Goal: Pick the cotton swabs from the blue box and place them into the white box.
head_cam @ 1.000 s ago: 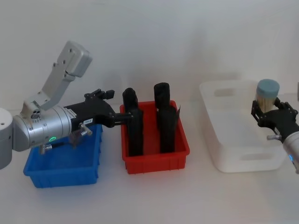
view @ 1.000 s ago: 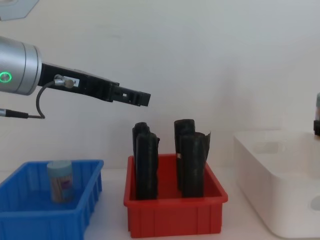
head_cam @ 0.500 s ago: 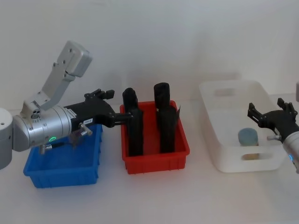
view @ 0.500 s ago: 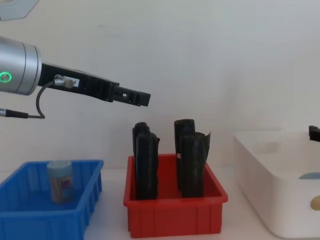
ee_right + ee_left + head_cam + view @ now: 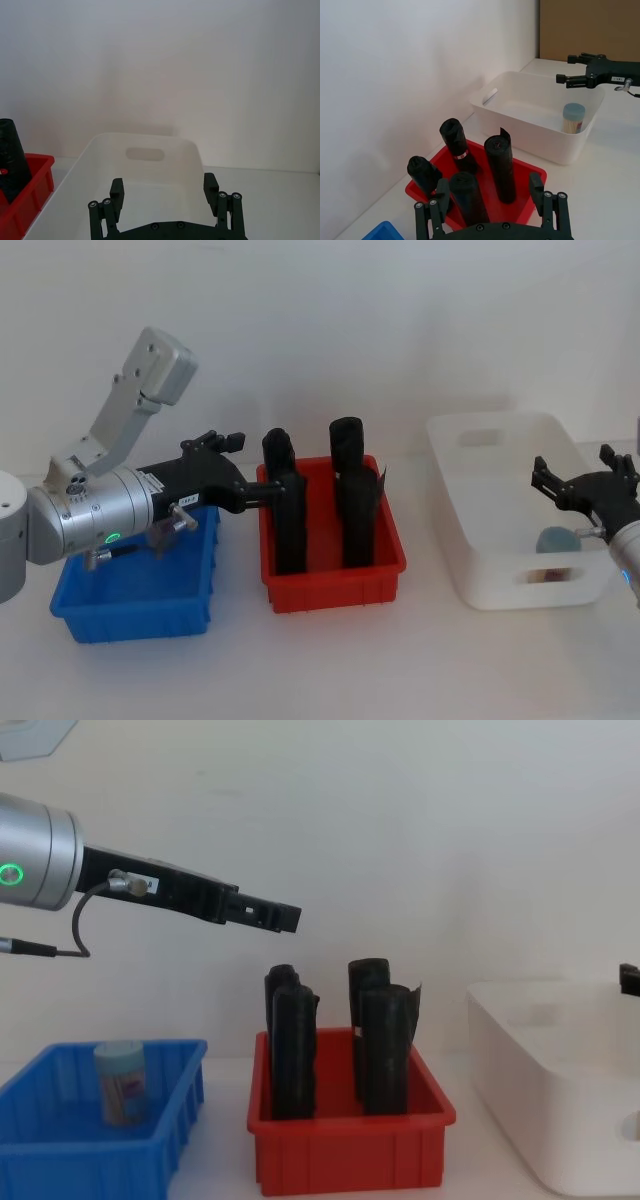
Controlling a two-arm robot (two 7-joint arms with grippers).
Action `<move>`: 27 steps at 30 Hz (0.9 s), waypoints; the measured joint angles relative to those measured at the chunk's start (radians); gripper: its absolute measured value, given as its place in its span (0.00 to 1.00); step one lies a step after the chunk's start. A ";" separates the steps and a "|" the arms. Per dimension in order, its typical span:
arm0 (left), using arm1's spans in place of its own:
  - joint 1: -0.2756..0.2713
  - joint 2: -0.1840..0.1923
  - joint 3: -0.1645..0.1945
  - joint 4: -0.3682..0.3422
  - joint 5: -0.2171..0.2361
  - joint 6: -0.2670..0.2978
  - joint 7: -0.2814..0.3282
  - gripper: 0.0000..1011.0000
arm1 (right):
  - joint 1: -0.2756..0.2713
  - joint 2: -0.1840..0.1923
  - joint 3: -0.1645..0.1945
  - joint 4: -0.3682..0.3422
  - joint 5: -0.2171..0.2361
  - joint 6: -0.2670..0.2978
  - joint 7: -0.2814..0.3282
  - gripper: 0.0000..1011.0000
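Observation:
One jar of cotton swabs [image 5: 120, 1082] stands upright in the blue box [image 5: 60, 1150] at the left. Another jar [image 5: 573, 117] with a teal lid stands inside the white box [image 5: 530, 130], near its front end [image 5: 553, 540]. My right gripper [image 5: 585, 485] hovers open above that end of the white box [image 5: 500, 580], with nothing between its fingers [image 5: 116, 191]. My left gripper [image 5: 240, 490] is open and empty, held high between the blue box [image 5: 130, 610] and the red bin, its tips [image 5: 280, 915] above the black rolls.
A red bin [image 5: 330, 570] with several tall black rolls [image 5: 385, 1050] stands between the blue and white boxes. A plain white wall is close behind. Bare tabletop runs along the front edge.
My right gripper opened and let go of the jar it held. The jar dropped into the white box and settled toward the box's front end. The left arm stayed put.

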 joint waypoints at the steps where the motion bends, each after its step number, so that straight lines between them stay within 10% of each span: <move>1: 0.000 0.000 0.000 0.000 0.000 0.000 0.000 0.99 | -0.001 0.000 0.001 -0.002 -0.002 -0.002 0.000 0.99; 27: 0.040 -0.006 0.023 -0.010 0.004 -0.061 0.084 0.99 | -0.068 0.014 -0.010 -0.093 0.006 -0.007 0.004 0.99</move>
